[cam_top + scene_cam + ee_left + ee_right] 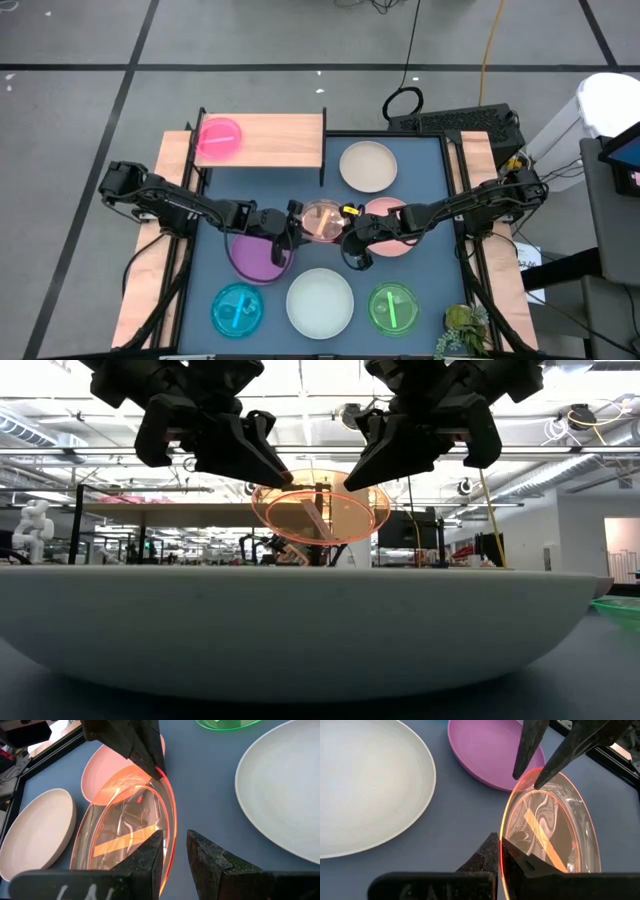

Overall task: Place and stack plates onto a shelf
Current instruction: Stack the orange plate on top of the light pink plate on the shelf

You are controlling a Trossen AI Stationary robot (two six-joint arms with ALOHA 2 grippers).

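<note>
Nearest me I note the pale white plate (pixel 320 303), flanked by the cyan plate (pixel 238 309) and green plate (pixel 393 307). Behind these lie the purple plate (pixel 256 256) and pink plate (pixel 396 237). Above the table's middle, the orange plate (pixel 322 220) hangs tilted between both arms. The right gripper (pixel 501 851) pinches one rim tightly; the left gripper (pixel 174 851) straddles the opposite rim, fingers narrowly parted. Farther back sits the cream plate (pixel 368 165); the magenta plate (pixel 219 139) rests on the shelf (pixel 280 141).

pale white plate (pixel 300 630) — rim cut off, filling the low view
</note>
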